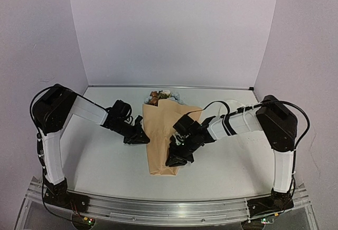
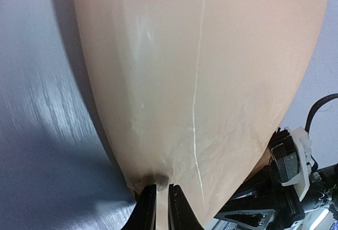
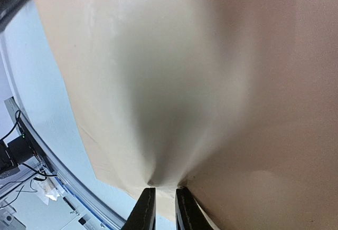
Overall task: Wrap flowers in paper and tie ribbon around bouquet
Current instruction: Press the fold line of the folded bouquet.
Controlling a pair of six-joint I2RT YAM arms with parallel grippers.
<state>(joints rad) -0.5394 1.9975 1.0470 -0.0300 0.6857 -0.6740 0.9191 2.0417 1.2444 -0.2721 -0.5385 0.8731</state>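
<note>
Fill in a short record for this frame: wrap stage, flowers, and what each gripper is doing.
stage: paper folded over the stems as a loose cone lying on the table; nothing seen tied around it
flowers: heads poke out at the paper's far, wide end
left gripper: shut on the paper, pinching its left edge
right gripper: shut on the paper, pinching on the right side towards the narrow near end
</note>
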